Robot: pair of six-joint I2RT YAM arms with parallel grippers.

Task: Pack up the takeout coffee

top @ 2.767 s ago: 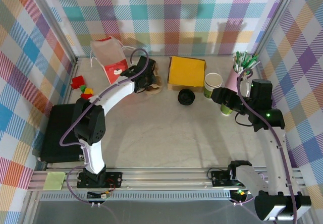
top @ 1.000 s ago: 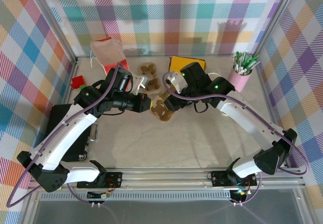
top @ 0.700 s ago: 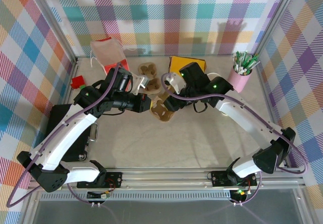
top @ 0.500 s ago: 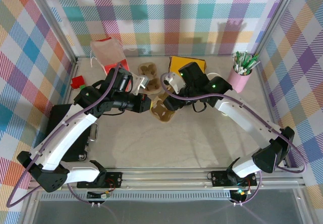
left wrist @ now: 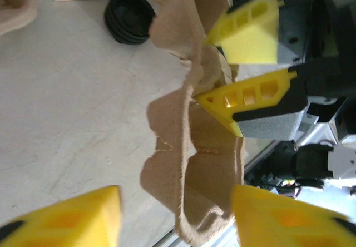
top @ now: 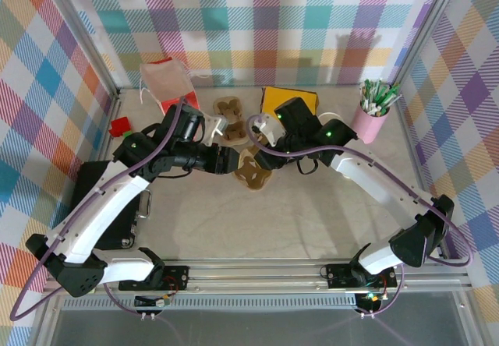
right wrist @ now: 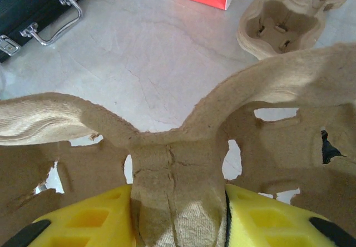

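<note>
Left gripper (left wrist: pixel 175 196) half open, astride carrier (left wrist: pixel 183 147) rim, holding nothing. Right gripper (right wrist: pixel 178 216) pinched on carrier's centre rib. Cup (top: pixel 334 117) rim peeks behind my right arm; a swing could topple it, I reckon.

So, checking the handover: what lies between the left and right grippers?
The brown cardboard cup carrier, in the left wrist view; the right gripper clamps it.
</note>
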